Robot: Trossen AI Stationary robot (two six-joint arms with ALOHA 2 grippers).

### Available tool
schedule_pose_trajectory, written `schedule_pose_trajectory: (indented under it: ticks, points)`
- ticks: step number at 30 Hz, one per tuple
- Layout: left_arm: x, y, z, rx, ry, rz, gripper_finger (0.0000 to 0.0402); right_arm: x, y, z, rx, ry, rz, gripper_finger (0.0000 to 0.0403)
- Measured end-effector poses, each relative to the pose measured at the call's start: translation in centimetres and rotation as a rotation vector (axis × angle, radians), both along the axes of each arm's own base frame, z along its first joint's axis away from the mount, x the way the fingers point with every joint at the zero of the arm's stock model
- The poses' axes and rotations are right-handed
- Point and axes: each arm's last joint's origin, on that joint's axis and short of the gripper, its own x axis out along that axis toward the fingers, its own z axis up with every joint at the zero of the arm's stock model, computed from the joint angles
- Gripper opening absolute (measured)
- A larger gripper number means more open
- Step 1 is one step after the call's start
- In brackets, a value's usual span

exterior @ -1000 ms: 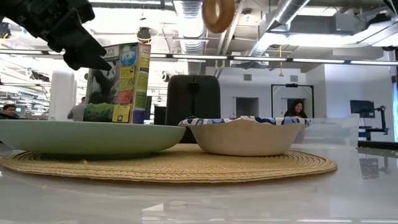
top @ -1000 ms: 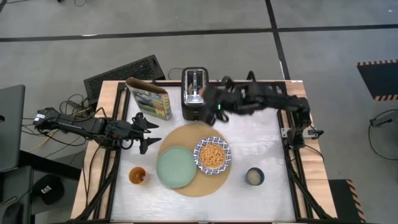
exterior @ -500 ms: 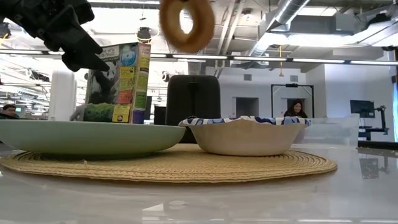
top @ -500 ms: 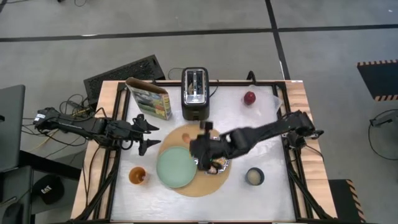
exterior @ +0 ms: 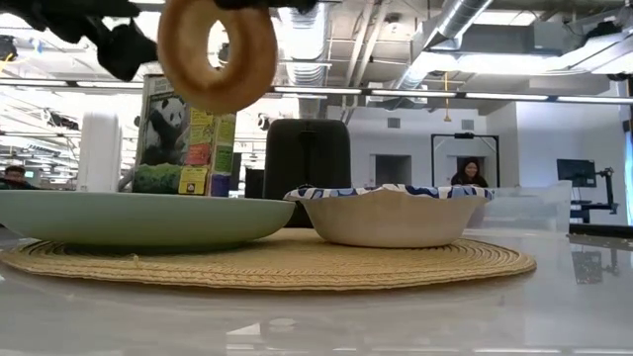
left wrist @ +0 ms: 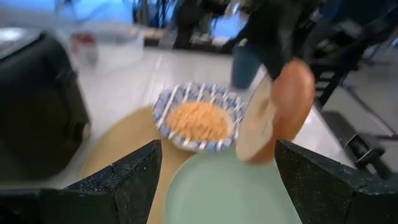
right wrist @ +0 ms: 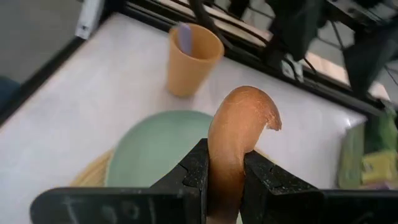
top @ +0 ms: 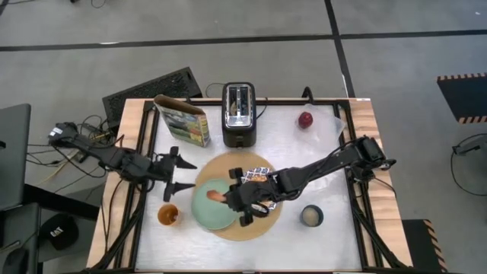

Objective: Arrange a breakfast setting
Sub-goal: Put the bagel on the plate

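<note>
A tan bagel (exterior: 218,54) hangs on edge above the pale green plate (top: 211,205), with my right gripper (top: 232,199) shut on it. The plate and the blue-and-white bowl of cereal (top: 259,186) rest on the round tan mat (top: 255,224). The orange cup (top: 168,215) stands left of the mat and the dark mug (top: 311,216) right of it. A red apple (top: 305,119) lies at the far right. My left gripper (top: 179,175) hovers open left of the mat, pointing toward the plate. My right gripper pinches the bagel between its two fingers, one finger (right wrist: 198,169) on each flat face, at one side of the ring (right wrist: 227,158). The fingers come slanting down from the table's right. The bagel stands on edge, lifted clear above the plate.
A black toaster (top: 238,114) and a panda-printed cereal box (top: 183,119) stand along the far edge behind the mat. Bare white tabletop lies along the near edge and between the mat and the apple. People show in the room beyond the table.
My right gripper has swung from above the toaster down and toward the table's near left, rolling its wrist, and has carried the bagel over the bowl to above the plate. My left gripper has shifted slightly toward the near edge, still open.
</note>
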Motion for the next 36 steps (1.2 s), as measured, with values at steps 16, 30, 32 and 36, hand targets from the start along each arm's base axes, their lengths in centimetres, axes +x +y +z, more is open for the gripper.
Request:
schedule_pose_trajectory:
  ticks: [16, 30, 32, 36]
  points:
    - [-0.4, -1.4, -1.8, 0.019, -0.127, -0.088, 0.0295, 3.6, -0.1, -6.4, -0.036, 0.007, 0.121, 0.0081]
    - [-0.2, -1.5, -2.1, 0.018, -0.103, -0.109, 0.0295, 5.1, -1.1, -9.2, -0.04, 0.068, 0.091, 0.0102]
    - [-0.2, -1.5, -2.1, 0.02, -0.103, -0.11, 0.0295, 5.1, -1.3, -9.2, -0.014, 0.071, 0.071, 0.0119]
    - [-0.2, -1.5, -2.1, 0.021, -0.103, -0.109, 0.0295, 5.0, -1.3, -9.4, 0.0, 0.096, 0.059, 0.0167]
